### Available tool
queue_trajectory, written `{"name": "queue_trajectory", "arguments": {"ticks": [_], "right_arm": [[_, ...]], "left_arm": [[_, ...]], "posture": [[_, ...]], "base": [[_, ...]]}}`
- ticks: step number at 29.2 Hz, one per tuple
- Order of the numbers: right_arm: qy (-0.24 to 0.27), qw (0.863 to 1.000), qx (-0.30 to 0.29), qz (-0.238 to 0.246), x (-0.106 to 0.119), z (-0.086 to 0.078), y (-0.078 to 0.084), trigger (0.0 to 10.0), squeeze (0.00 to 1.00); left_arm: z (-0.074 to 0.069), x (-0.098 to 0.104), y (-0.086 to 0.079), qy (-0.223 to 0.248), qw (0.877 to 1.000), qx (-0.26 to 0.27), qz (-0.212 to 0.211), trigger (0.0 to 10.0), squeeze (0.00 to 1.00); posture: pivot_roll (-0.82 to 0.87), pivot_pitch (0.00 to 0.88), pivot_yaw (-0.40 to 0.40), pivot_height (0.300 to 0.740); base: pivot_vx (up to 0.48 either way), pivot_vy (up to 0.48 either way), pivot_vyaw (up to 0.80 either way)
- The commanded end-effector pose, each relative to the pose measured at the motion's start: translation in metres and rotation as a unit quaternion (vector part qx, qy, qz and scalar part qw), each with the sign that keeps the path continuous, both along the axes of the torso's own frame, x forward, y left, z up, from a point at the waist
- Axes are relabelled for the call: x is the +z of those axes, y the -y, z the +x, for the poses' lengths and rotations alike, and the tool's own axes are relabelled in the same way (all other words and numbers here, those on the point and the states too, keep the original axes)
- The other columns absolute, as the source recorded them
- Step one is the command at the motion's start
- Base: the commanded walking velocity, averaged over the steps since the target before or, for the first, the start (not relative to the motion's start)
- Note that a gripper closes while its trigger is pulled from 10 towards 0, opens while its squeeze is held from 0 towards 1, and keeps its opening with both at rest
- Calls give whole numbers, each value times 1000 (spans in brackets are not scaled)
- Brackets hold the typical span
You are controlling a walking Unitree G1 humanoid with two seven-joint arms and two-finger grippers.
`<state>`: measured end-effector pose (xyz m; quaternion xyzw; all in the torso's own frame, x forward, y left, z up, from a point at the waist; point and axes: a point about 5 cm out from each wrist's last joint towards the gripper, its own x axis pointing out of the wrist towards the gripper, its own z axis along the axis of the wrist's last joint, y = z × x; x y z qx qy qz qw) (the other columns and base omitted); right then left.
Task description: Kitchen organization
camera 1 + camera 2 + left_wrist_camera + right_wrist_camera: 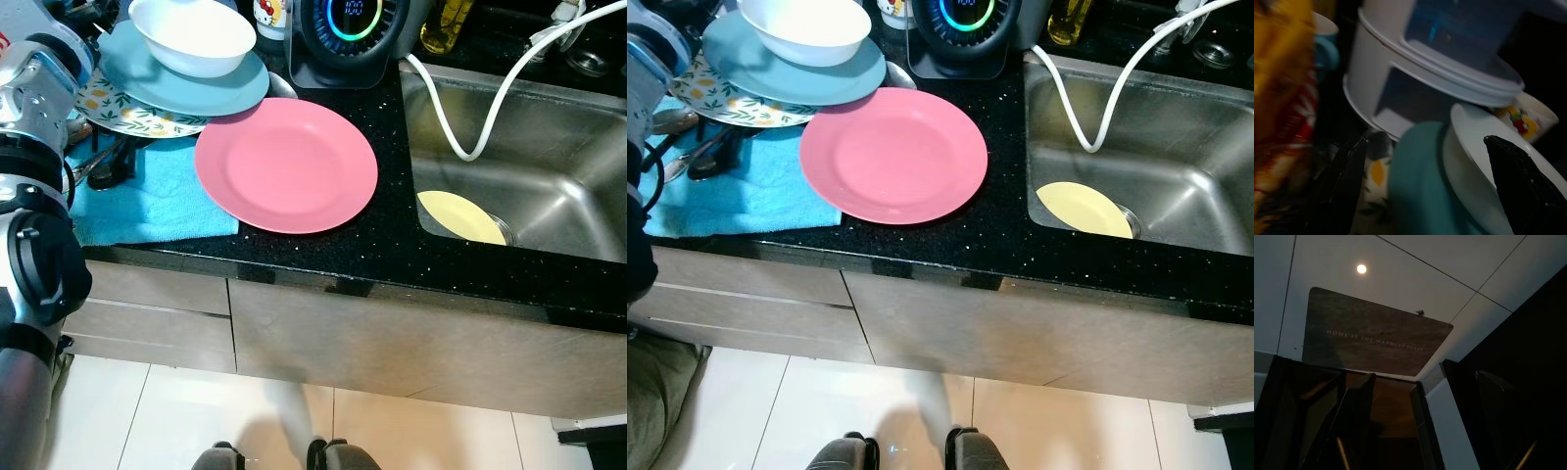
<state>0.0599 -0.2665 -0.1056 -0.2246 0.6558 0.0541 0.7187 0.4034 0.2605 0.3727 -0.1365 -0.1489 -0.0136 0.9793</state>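
Left tool (1425,186) up at the dish pile, black fingers (1339,181) spread wide apart, gripping nothing. Just ahead of the fingertips, between them: white bowl (1474,161) nested on teal plate (1418,181), and beneath those a floral plate (1376,174). Beyond the tips, a white container (1400,83) with a clear lid, and a cartoon mug (1528,115) off to one side. Left arm (34,147) raised along the left edge of the head view.

Down on the black speckled surface (392,250): pink plate (286,164) lying flat, just beside the stack toward the sink, its rim overlapping a blue towel (147,201). Utensils (103,162) resting on that towel under the stack's edge. Yellow plate (460,217) sitting in the steel sink (549,186), white hose (480,117) looping into the basin.

Right tool (1415,431) hanging low over floor tiles, dark fingers apart, pointed at a doormat (1376,338) with lettering.
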Motion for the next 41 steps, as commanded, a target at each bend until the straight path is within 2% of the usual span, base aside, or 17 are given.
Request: {"name": "queue_trajectory", "arguments": {"ticks": [1, 5, 8, 13, 19, 20, 21, 22, 23, 41], "right_arm": [[-18, 1000, 3, 0, -2, -10, 0, 10000, 0], [-18, 1000, 3, 0, -1, -10, 0, 10000, 0], [-16, 1000, 2, 0, -1, -9, 0, 10000, 0], [-15, 1000, 1, 1, -2, -8, -2, 10000, 0], [-16, 1000, -2, 2, -2, -10, -3, 10000, 0], [-16, 1000, -3, 2, -2, -11, -3, 10000, 0], [-18, 1000, -4, 2, -2, -13, -2, 10000, 0], [-18, 1000, -4, 2, -2, -13, -2, 10000, 0], [-19, 1000, -4, 1, -2, -14, -2, 10000, 0], [-10, 1000, -2, -5, 0, -6, 3, 10000, 0]], "left_arm": [[-2, 9, 0, 3, 1000, -12, 15, 10000, 0], [4, 5, 22, -18, 996, -69, 51, 10000, 0], [6, 3, 33, -29, 993, -91, 70, 10000, 0], [8, -3, 36, -51, 991, -94, 82, 10000, 0], [10, -16, 32, -86, 990, -89, 71, 10000, 0], [10, -18, 31, -91, 990, -87, 70, 8549, 0], [10, -22, 28, -96, 990, -79, 59, 3020, 0], [10, -22, 28, -96, 990, -79, 59, 3020, 0], [10, -23, 26, -98, 991, -76, 54, 0, 0], [8, -22, 22, -100, 991, -76, 40, 0, 0]], "posture": [[36, 237, -79, 740], [31, 236, -79, 740], [32, 234, -79, 740], [33, 236, -75, 740], [26, 240, -73, 740], [26, 240, -73, 740], [26, 240, -73, 740], [26, 240, -73, 740], [25, 240, -73, 740], [30, 217, -82, 740]], "base": [[0, 0, 0], [0, 0, 0], [0, 0, 0], [0, 0, 0], [0, 0, 0], [0, 0, 0], [0, 0, 0], [0, 0, 0], [0, 0, 0], [0, 0, 0]]}}
